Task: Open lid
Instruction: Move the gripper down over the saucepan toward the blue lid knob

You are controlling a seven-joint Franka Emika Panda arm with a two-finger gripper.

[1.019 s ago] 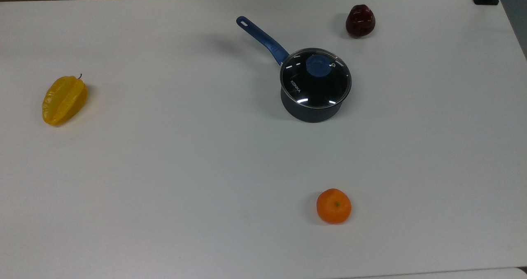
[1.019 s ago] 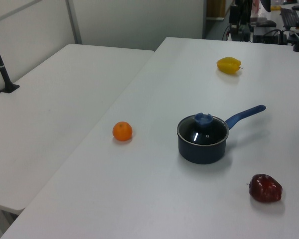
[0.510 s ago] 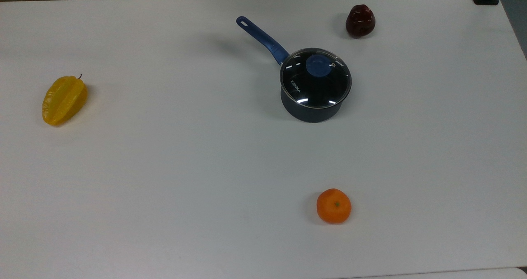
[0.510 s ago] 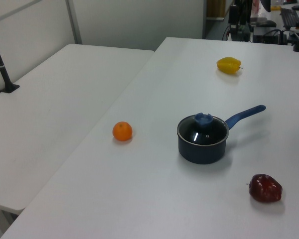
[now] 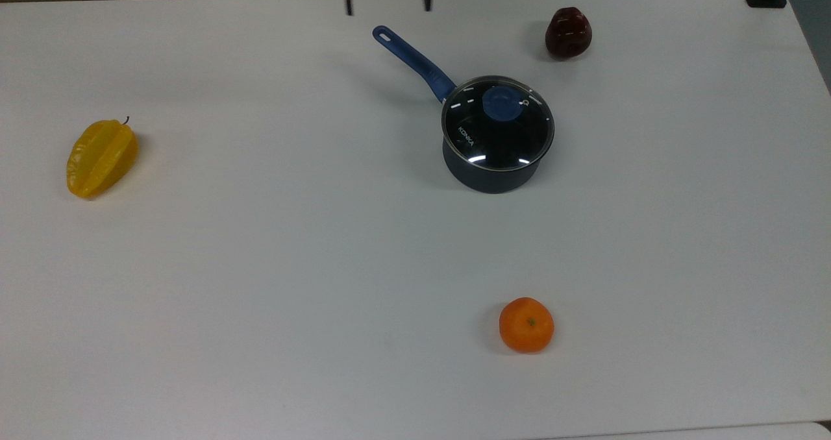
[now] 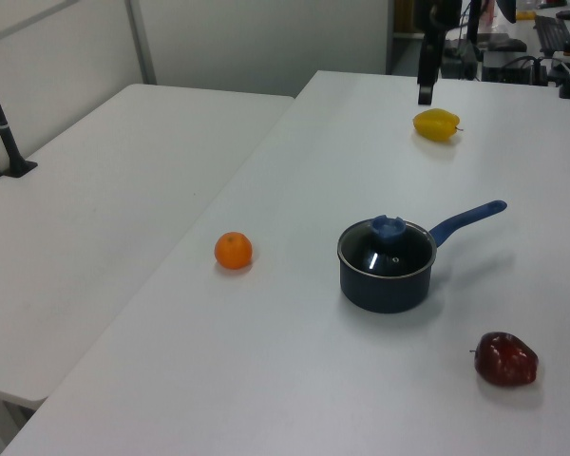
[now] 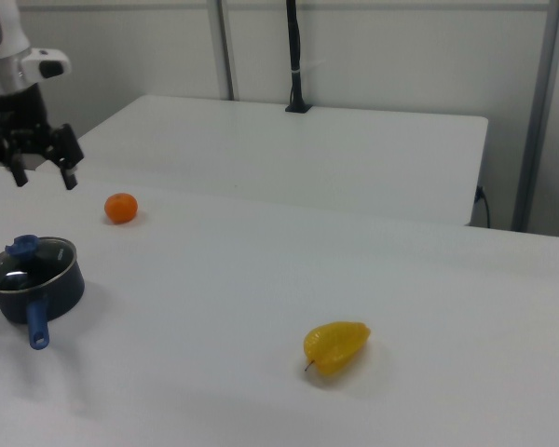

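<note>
Pincer [image 7: 45, 176] spread wide, empty, beyond the end of the saucepan handle; orange [image 5: 526, 324] far off.

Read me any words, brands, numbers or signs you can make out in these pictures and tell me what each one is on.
"KONKA": white lettering on the glass of the lid, seen in the top view, near the rim on the side toward the saucepan handle.
The short white marks elsewhere on the lid look like light reflections, not text.
The small mark beside the blue knob is too small to read.
Nothing else bears readable text.
</note>
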